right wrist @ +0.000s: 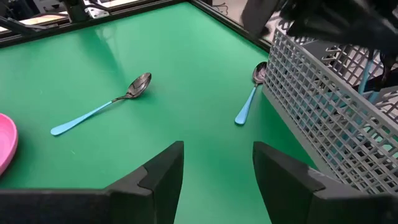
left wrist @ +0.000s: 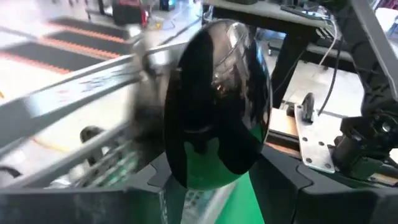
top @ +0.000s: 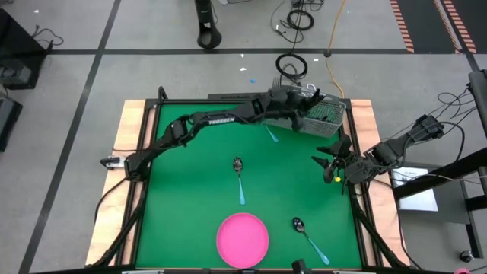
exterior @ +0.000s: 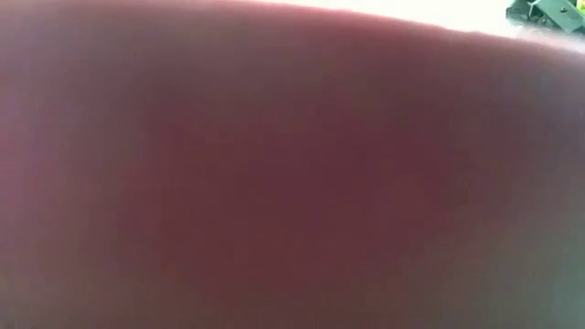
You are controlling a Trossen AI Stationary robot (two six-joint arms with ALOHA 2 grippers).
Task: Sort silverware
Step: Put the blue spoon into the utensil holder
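My left gripper (top: 304,100) reaches to the far right, over the grey mesh basket (top: 326,116). In its wrist view, the dark shiny bowl of a spoon (left wrist: 217,106) stands upright between its parted fingers, its handle hidden. Light-blue handles (right wrist: 368,65) stick up inside the basket. Three more blue-handled spoons lie flat on the green mat: one beside the basket (right wrist: 249,99), one in the middle (top: 239,176) and one near the front (top: 308,237). My right gripper (top: 335,164) waits open at the table's right edge with nothing between its fingers (right wrist: 217,168). My left gripper has the spoon's bowl (left wrist: 186,162) between its two fingers, which stand part open on either side of it. I cannot tell whether the fingers (left wrist: 149,183) touch the bowl. The handle and whatever it rests on are hidden below the bowl.
A round pink plate (top: 242,237) sits at the near edge and fills the low view as a pink blur (exterior: 274,183). The table has a raised dark frame (top: 152,114). Bare green mat (top: 183,183) lies to the left of the spoons.
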